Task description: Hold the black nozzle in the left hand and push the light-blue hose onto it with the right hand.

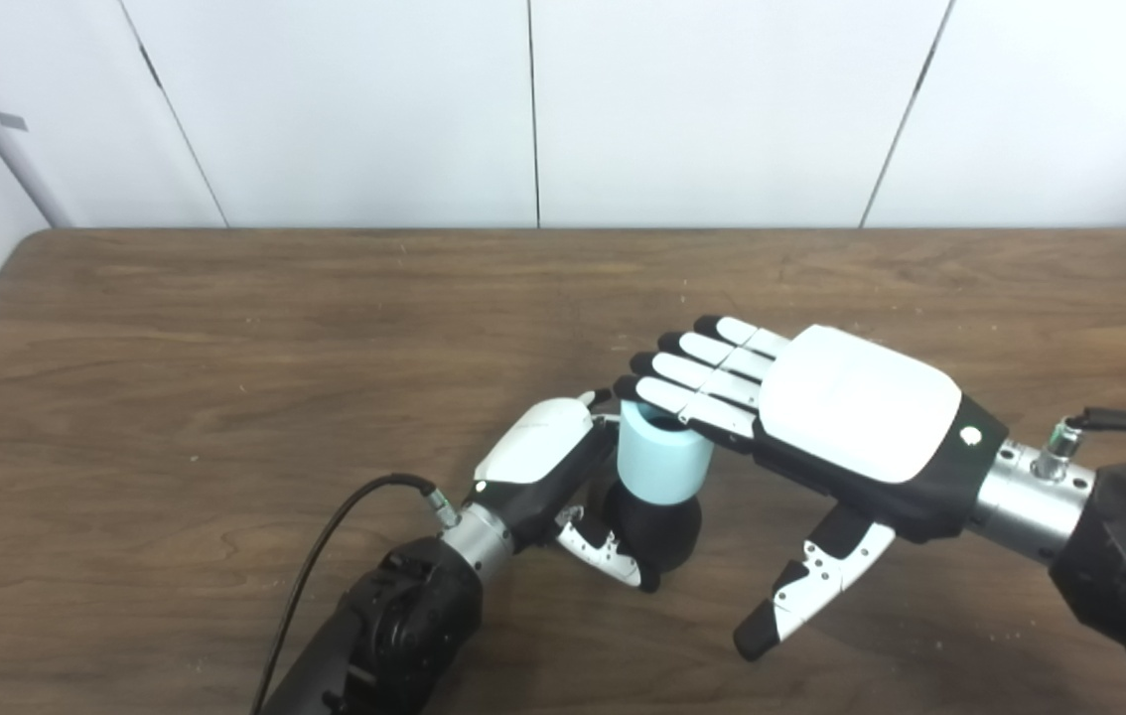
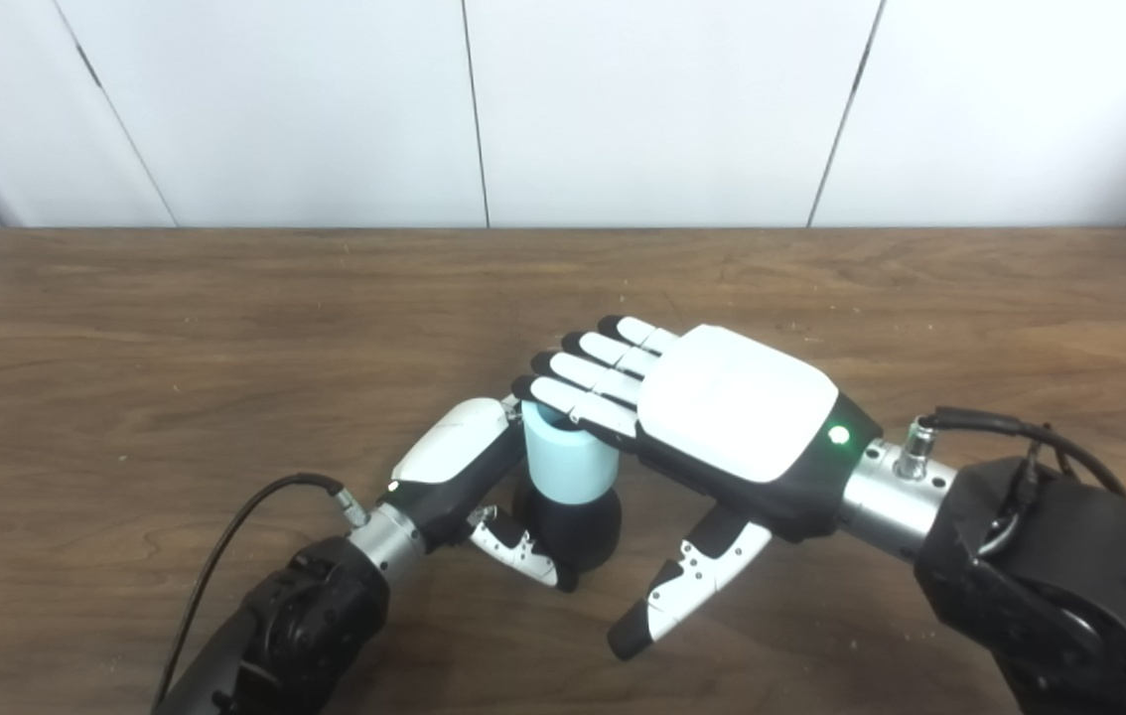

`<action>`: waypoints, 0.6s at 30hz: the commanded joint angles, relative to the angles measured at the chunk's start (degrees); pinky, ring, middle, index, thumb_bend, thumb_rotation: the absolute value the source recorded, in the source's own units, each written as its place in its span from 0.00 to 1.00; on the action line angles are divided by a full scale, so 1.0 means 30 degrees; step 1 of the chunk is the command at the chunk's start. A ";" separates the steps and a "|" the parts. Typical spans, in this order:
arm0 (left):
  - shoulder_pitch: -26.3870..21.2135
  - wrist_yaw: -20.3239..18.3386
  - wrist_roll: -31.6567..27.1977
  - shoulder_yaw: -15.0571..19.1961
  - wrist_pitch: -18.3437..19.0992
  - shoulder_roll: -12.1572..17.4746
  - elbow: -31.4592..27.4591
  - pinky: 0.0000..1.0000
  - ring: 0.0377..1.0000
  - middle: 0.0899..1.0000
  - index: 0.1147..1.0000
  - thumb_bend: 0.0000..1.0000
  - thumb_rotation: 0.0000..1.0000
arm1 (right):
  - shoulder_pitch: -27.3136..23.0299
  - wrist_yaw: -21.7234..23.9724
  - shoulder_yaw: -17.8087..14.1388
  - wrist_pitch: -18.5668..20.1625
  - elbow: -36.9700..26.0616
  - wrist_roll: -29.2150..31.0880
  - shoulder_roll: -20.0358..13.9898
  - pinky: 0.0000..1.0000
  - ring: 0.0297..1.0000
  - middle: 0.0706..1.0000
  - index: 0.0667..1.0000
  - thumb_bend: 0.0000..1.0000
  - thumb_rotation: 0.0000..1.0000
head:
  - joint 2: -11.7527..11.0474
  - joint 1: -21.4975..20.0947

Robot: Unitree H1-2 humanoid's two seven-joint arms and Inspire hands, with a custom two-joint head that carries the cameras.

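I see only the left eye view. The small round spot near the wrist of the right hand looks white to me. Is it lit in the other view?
Observer: Yes. In the right eye view the spot on the right hand glows green.
Operator: My view cuts off the far right corner of the table. Do you see it?
Observer: Yes, the table ends there in a rounded corner.
Operator: The black cable at the right wrist leaves my picture. Where does it go?
Observer: The cable curves down into the black forearm.
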 commanded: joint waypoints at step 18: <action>0.0454 -0.1325 0.0163 -0.0198 0.0979 0.0462 0.0559 1.00 0.70 0.44 0.42 0.52 0.00 | 0.0821 -0.0725 0.0146 -0.0809 0.0161 0.0044 -0.0050 1.00 1.00 1.00 1.00 0.68 1.00 | 0.0158 0.0043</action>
